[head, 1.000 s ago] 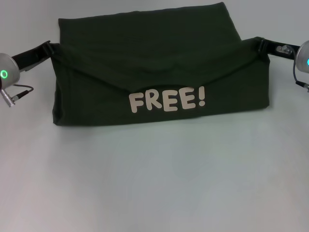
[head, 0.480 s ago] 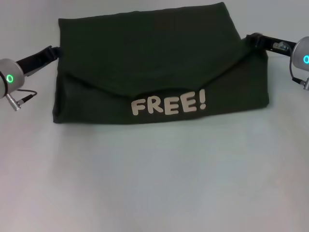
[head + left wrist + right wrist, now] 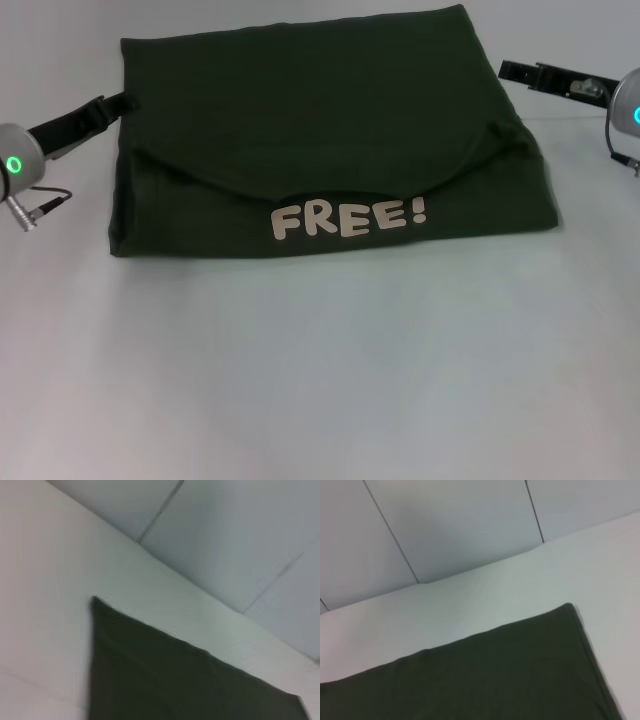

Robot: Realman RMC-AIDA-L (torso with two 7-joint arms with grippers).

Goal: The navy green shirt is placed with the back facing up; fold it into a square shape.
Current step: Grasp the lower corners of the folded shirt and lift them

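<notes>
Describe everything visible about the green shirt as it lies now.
The navy green shirt is dark olive, soft and cotton-like, lying flat on the white table. Its near part is folded over the rest, so the front faces up there with cream block letters "FREE!". The fold edge sags in a curve above the letters. The left hand sits at its left edge; the right hand is apart from it.

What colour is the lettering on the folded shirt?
Cream, reading "FREE!", on the dark olive-green shirt. It shows best in the head view.
</notes>
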